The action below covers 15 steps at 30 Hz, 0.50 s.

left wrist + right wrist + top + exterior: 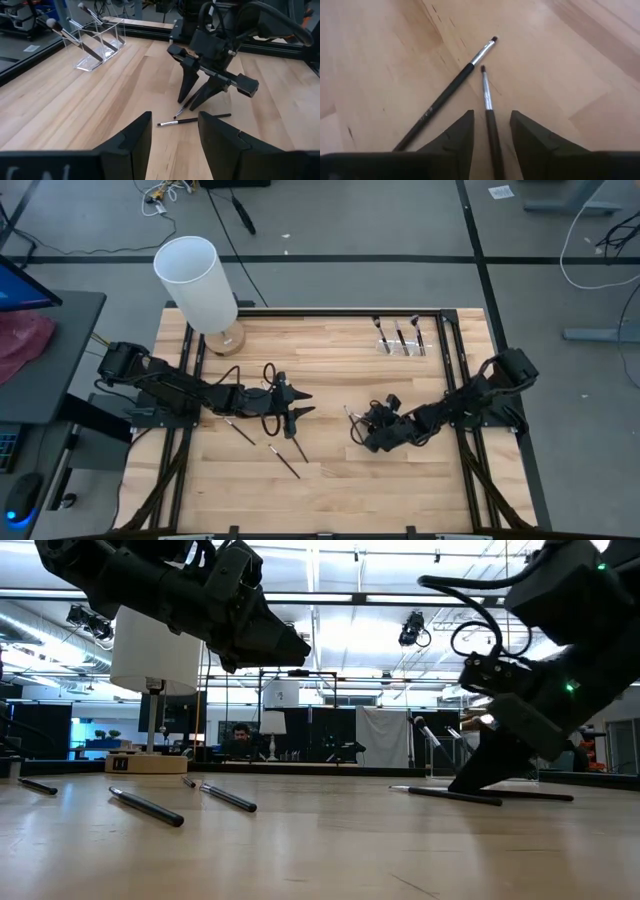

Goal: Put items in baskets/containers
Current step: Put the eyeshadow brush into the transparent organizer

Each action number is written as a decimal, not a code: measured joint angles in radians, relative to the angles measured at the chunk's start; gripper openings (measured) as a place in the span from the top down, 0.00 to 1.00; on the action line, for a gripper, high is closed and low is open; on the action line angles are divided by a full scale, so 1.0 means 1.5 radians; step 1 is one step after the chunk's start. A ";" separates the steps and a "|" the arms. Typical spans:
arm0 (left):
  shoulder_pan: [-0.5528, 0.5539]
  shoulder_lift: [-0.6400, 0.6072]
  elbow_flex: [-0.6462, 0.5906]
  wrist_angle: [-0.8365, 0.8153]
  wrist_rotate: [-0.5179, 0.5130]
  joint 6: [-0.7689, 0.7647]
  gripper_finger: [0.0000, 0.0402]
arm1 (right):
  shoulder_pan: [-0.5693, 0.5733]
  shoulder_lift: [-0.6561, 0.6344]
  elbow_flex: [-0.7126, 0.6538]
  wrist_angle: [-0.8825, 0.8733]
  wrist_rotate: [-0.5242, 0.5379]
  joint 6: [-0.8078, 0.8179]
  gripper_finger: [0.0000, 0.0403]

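My right gripper (pixel 491 117) is open and points down at the table right of centre (pixel 362 432). One thin dark brush (pixel 487 100) lies flat between its fingers, without touching them. A second brush (pixel 447 92) lies just beside it. My left gripper (pixel 305 404) is open and hovers above the table's middle, holding nothing (pixel 290 645). Loose brushes (pixel 238 428) (pixel 290 460) lie flat on the wood near it. The clear holder (pixel 400 343) (pixel 97 42) stands at the far right; three brushes lean in it, bristles up.
A tall white cylinder (pixel 197 280) on a round wooden base (pixel 225 340) stands at the far left corner. Black frame rails (pixel 455 360) run along the table's sides. Bare wood (pixel 400 480) lies along the near edge. Cables trail on the floor beyond.
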 joint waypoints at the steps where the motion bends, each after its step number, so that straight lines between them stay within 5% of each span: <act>1: 0.000 0.000 0.000 0.000 0.000 -0.001 0.59 | 0.005 0.000 -0.009 0.011 0.006 0.008 0.66; 9: 0.000 0.000 0.000 0.000 0.003 -0.002 0.59 | 0.013 0.000 -0.117 0.230 0.005 -0.029 0.62; 15: 0.000 0.000 0.000 0.000 0.003 -0.002 0.59 | -0.003 0.007 -0.121 0.251 -0.001 -0.112 0.67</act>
